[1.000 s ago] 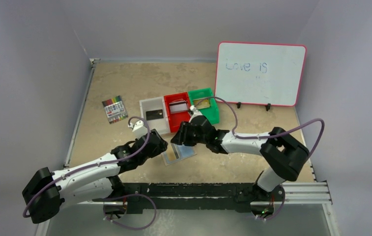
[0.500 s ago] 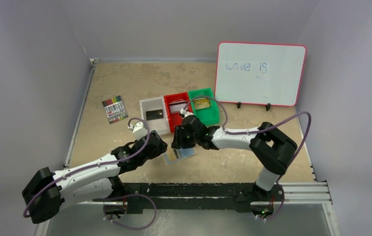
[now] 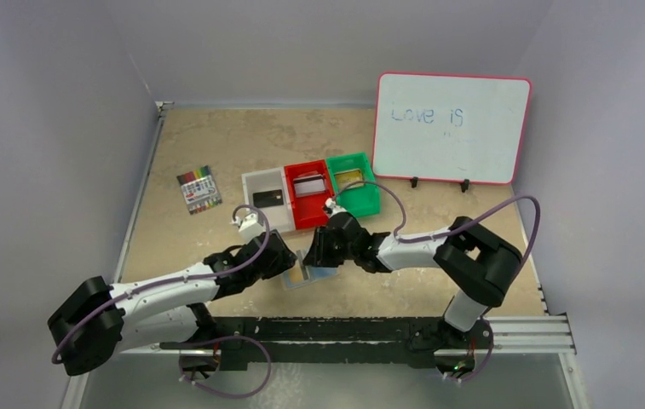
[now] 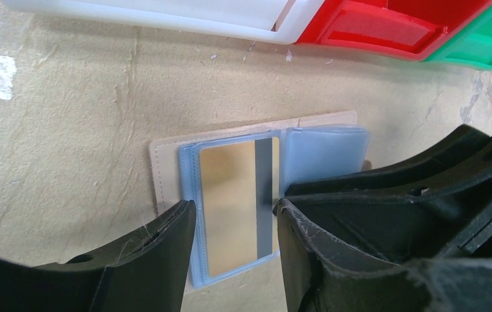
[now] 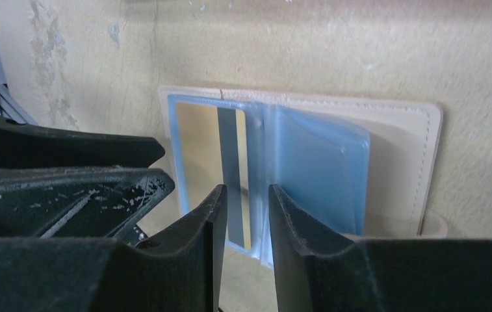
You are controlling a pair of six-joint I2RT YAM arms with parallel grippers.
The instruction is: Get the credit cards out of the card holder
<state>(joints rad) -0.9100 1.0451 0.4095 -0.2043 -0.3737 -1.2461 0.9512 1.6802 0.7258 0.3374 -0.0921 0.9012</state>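
Card holder (image 4: 324, 153) open, gold card (image 4: 230, 208) part-hidden

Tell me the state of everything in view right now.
card holder: open flat, pockets up
gold card: sleeved in holder
left gripper: open
right gripper: narrowly open
white bin: holds black card
red bin: holds silver card
green bin: holds tan card
whiteboard: upright, written on
marker pack: lying flat
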